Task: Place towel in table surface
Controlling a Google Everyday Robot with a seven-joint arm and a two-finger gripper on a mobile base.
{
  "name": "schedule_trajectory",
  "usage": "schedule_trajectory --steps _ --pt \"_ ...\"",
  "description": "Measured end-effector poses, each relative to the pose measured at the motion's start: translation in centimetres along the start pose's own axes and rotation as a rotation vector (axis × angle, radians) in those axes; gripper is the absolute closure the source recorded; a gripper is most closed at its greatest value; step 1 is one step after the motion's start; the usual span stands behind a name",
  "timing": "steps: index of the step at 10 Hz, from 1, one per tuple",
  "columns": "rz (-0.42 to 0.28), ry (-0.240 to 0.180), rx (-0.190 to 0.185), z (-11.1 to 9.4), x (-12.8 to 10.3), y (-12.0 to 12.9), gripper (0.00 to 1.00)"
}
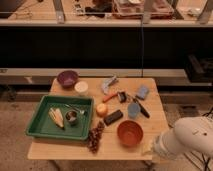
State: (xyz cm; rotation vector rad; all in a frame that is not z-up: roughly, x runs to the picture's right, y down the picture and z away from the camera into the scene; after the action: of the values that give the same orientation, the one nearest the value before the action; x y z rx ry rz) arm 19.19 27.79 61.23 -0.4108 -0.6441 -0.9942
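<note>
This is maybe a robot test lab. A small wooden worktop holds a jumble: a green tray, an orange bowl. A white robot arm leans in, its gripper at the worktop's near right corner. A long shelf runs behind.

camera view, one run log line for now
small grey-blue cloth: lying on light wooden tabletop, back centre | gripper: at table's front-right corner, apart from cloth
</note>
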Motion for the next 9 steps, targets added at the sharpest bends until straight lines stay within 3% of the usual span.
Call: schedule_trajectory --steps 2,5,8,9 --pt "0.002 0.009 0.004 -0.2 0.3 -0.1 0.57" --pt "-0.027 0.119 0.048 -2.5 3.3 -3.5 0.57" --pt "-0.063 0.219 0.106 -4.0 8.5 -10.0 0.57" --pt "-0.086 0.258 0.138 -4.1 10.7 -13.6 0.57"
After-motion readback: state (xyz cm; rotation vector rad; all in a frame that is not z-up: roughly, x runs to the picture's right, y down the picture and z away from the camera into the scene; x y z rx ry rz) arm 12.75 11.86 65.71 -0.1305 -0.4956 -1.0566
